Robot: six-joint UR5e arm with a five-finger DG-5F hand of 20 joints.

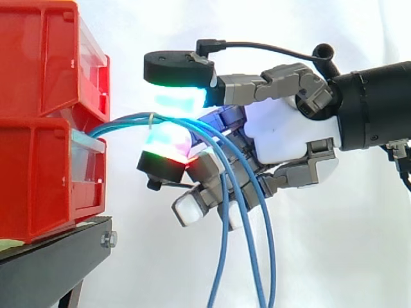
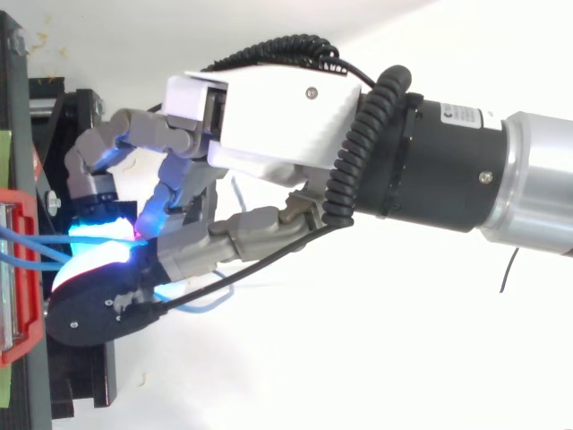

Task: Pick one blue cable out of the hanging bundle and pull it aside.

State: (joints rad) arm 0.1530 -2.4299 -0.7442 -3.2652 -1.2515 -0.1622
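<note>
**Robot hand pinching blue cables beside red bins**

A white curtain [image 1: 334, 244] is hanging behind everything. The dark arm [image 2: 466, 170] is stretching level across from the right edge. At the left, two red bins [image 1: 38, 115] are sitting stacked on a black stand [image 1: 51, 256].

The hand [image 1: 282, 135] is pointing at the bins, its palm well clear of them. Its fingers [image 1: 176, 67] are pinching rather than spreading. One glowing pad is sitting above and one below, pressing toward each other just beside the bin fronts. The remaining ones are curling underneath.

The blue cables [image 1: 125, 120] are coming out from between the two bins and running level to the right, straight into that pinch. Past it they are bending over and hanging down in loose strands in front of the palm, some threading through the curled lower fingers.

At the pinch the cables' long axis is lying in line with the hand, bins to palm, so pulling aside probably means moving across that line. Several strands are crowding between the pads, and whether just one is being held cannot be told.
</note>
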